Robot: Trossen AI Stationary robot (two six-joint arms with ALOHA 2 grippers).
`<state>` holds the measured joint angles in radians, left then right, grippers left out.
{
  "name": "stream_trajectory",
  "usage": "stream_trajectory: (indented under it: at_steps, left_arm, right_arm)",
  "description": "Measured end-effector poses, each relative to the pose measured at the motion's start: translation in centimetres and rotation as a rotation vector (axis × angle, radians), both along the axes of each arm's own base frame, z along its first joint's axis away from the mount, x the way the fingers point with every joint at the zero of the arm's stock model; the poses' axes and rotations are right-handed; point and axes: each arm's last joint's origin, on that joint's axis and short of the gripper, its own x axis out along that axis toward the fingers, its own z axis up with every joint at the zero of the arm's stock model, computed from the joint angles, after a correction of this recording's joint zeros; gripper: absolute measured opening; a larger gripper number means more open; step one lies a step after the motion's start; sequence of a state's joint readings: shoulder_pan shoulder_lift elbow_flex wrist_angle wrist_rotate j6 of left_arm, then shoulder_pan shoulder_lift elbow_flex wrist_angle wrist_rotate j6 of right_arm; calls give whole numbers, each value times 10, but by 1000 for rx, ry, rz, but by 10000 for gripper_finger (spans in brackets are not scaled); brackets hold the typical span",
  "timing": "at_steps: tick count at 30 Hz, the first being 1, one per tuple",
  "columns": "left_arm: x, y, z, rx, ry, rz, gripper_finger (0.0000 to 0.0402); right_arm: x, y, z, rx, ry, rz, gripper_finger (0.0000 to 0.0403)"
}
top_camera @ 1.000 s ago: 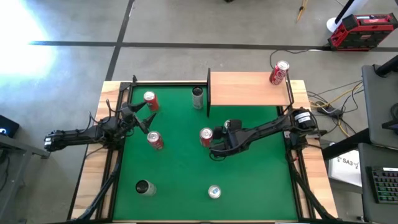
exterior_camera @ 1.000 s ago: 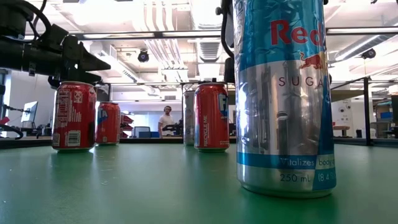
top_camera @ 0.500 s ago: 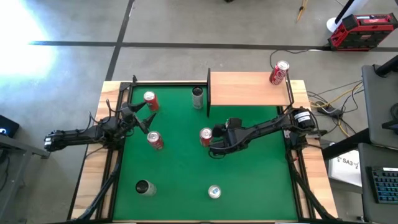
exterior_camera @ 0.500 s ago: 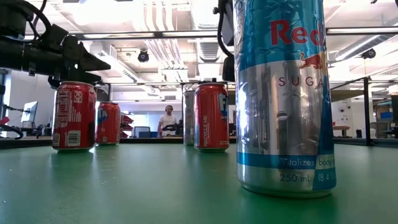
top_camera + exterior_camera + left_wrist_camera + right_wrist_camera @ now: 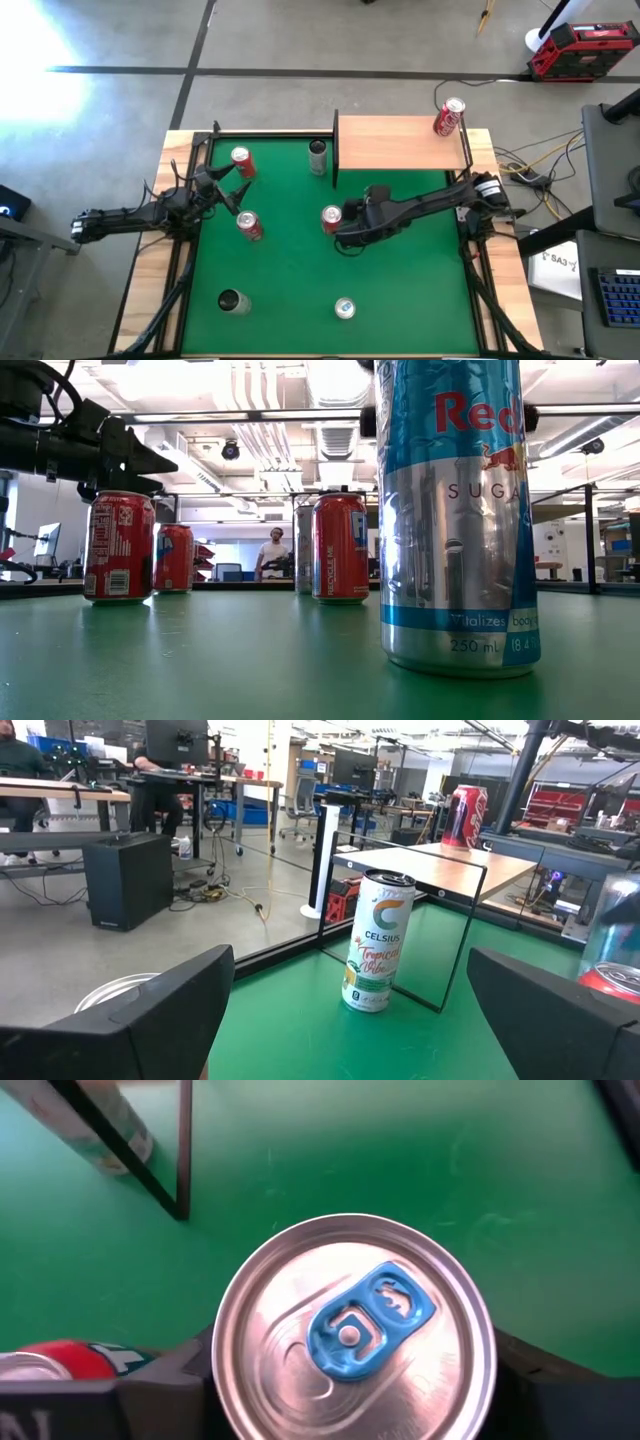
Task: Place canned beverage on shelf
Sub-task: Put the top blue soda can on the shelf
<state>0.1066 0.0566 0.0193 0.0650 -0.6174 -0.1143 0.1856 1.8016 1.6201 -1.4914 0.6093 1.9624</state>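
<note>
A silver-and-blue can [image 5: 331, 218] with a silver lid and blue tab [image 5: 365, 1320] is upright above mid-mat, and my right gripper [image 5: 343, 221] is shut on it. The shelf [image 5: 400, 143], a light-wood board with black rails, stands at the far right and carries a red cola can [image 5: 448, 117]. My left gripper [image 5: 238, 187] hovers open at the left between two red cans [image 5: 241, 160] [image 5: 248, 225], touching neither. A tall white can [image 5: 377, 940] stands by the shelf's left rail. My right gripper pinches the silver-and-blue can between its two fingers [image 5: 165, 1380], one on each opposite side of the can's wall just below the lid rim [image 5: 228, 1365]. The arm reaches in from the table's right, slanting down. The can is upright with its base off the mat [image 5: 340, 596].
A blue-and-silver can [image 5: 345, 309] and a dark can [image 5: 232, 301] stand near the front edge. The shelf's black rail post [image 5: 185, 1150] is close beyond the held can. Open green mat [image 5: 400, 280] lies at the near right. A person [image 5: 271, 553] is far off in the room.
My right gripper has shifted a little toward the table's left and shut its fingers on the silver-and-blue can in the middle. The can has been lifted off the mat.
</note>
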Motion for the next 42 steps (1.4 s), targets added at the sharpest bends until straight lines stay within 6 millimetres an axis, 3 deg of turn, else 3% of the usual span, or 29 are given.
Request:
stream_trajectory:
  at_steps: [8, 14, 21, 32, 42]
  left_arm:
    - [0, 0, 0, 0, -1, 0, 386]
    - [0, 0, 0, 0, 0, 0, 386]
    - [0, 0, 0, 0, 0, 0, 386]
    - [0, 0, 0, 0, 0, 0, 386]
    - [0, 0, 0, 0, 0, 0, 386]
  right_arm:
    - [-20, -14, 57, 6, -115, -24, 242]
    - [-43, -50, 81, 2, -128, -35, 240]
    - [-70, -106, 101, -53, -123, -137, 243]
    - [-96, -179, 101, -112, -45, -354, 244]
    - [-103, -228, 88, -107, -10, -436, 244]
